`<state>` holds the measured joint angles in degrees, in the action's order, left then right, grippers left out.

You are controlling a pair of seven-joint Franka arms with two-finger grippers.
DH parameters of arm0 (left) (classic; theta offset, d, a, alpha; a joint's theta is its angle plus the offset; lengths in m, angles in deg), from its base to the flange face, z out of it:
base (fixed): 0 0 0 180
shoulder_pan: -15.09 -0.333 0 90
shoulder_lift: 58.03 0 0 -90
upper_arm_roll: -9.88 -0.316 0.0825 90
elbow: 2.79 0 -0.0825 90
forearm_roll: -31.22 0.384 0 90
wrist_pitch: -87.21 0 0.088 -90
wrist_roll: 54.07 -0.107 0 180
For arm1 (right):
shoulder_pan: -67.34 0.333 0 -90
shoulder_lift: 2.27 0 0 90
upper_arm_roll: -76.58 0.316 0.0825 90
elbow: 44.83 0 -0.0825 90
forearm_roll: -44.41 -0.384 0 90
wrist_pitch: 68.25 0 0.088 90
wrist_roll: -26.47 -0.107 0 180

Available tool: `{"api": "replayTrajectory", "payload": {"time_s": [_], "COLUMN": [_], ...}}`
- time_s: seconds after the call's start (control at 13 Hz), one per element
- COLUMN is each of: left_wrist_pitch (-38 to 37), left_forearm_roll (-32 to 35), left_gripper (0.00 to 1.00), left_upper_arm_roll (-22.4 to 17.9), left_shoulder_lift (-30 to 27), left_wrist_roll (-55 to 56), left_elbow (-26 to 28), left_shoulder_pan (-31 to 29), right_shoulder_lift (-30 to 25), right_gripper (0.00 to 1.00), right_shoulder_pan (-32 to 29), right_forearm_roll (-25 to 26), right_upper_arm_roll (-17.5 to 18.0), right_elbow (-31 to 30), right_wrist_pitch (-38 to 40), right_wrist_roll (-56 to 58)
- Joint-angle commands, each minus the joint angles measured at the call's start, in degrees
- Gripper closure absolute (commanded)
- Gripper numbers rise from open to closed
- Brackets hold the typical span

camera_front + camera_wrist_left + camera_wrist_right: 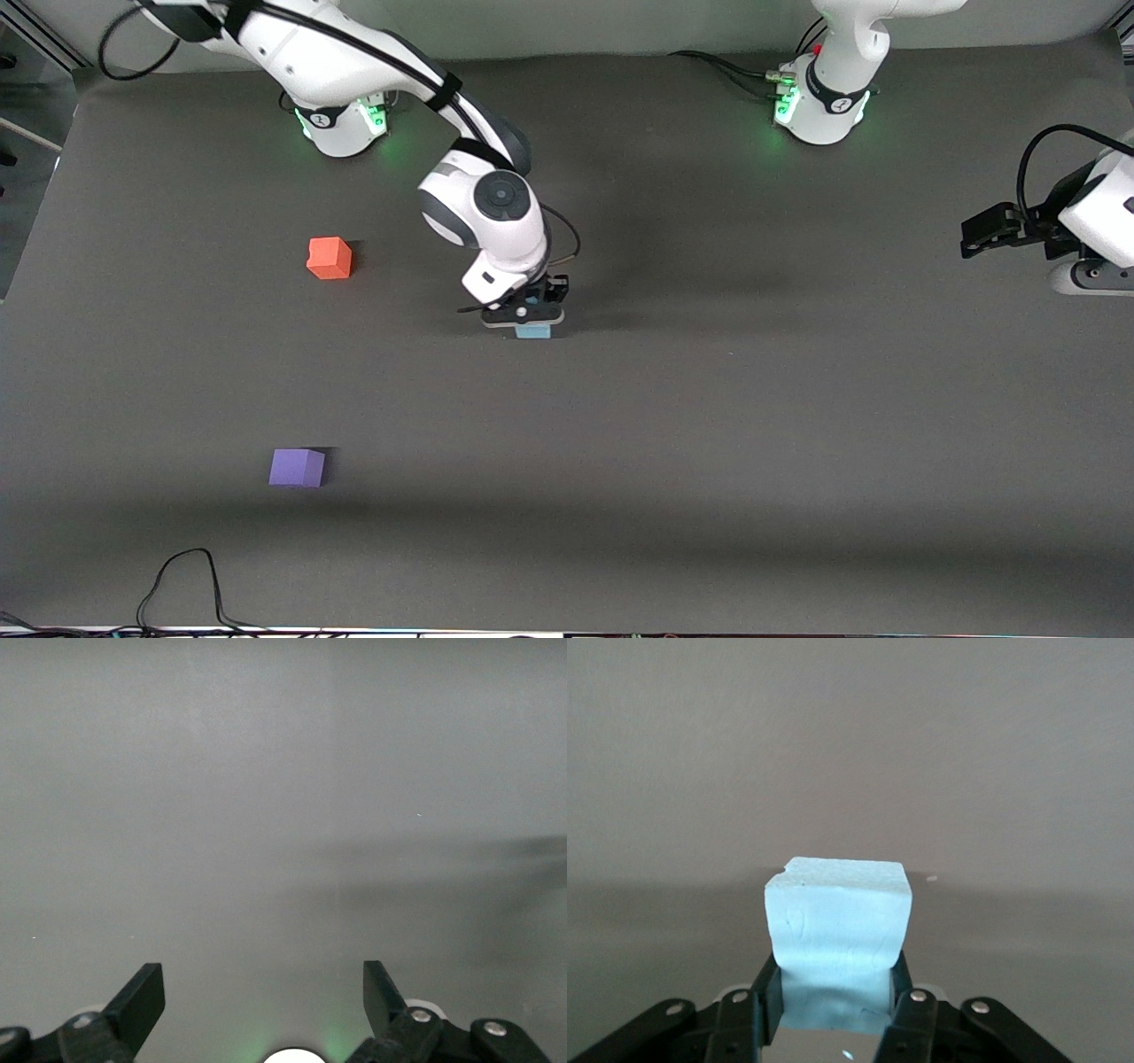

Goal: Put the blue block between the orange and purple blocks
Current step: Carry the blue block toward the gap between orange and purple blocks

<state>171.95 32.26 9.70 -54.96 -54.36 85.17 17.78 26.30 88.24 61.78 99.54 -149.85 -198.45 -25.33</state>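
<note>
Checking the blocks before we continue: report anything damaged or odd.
The blue block, clamped in the right end effector, has a small chip at one top corner. The orange block and purple block look intact.

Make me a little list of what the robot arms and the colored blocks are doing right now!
right pincer: shut on blue block, at the table's middle
left pincer: open, empty, arm waits at its table end
orange block: on table, toward right arm's end
purple block: on table, nearer the camera than orange
gap between them: no block there
</note>
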Motion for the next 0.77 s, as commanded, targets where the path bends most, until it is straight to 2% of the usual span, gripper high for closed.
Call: {"api": "replayTrajectory", "payload": {"time_s": [0.0, 0.08, 0.15, 0.46, 0.69], "left_wrist_pitch": [0.9, 0.9, 1.0, 1.0, 1.3], "left_forearm_roll": [-0.3, -0.3, -0.3, -0.3, -0.3], "left_gripper": [0.00, 0.00, 0.00, 0.00, 0.00], "left_upper_arm_roll": [-0.7, -0.7, -0.7, -0.7, -0.7], "left_shoulder_lift": [-1.3, -1.3, -1.3, -1.3, -1.3], "left_wrist_roll": [-0.9, -0.9, -0.9, -0.8, -0.6], "left_elbow": [1.3, 1.2, 1.2, 1.3, 1.3], "left_shoulder_pan": [0.6, 0.6, 0.6, 0.7, 0.7], "right_shoulder_lift": [-9.1, -12.2, -14.3, -17.8, -16.9], "right_gripper": [0.64, 0.64, 0.64, 0.64, 0.64], "right_shoulder_pan": [-1.0, -0.9, -0.9, -0.8, -0.9], "right_forearm_roll": [-10.5, -16.2, -19.4, -20.4, -20.4], "right_upper_arm_roll": [-5.8, -9.5, -13.3, -26.5, -33.1], "right_elbow": [-1.0, -1.1, -1.1, -1.5, -5.4], "right_wrist_pitch": [6.6, 9.3, 12.4, 20.1, 17.8], "right_wrist_roll": [13.7, 21.5, 27.8, 45.3, 52.9]}}
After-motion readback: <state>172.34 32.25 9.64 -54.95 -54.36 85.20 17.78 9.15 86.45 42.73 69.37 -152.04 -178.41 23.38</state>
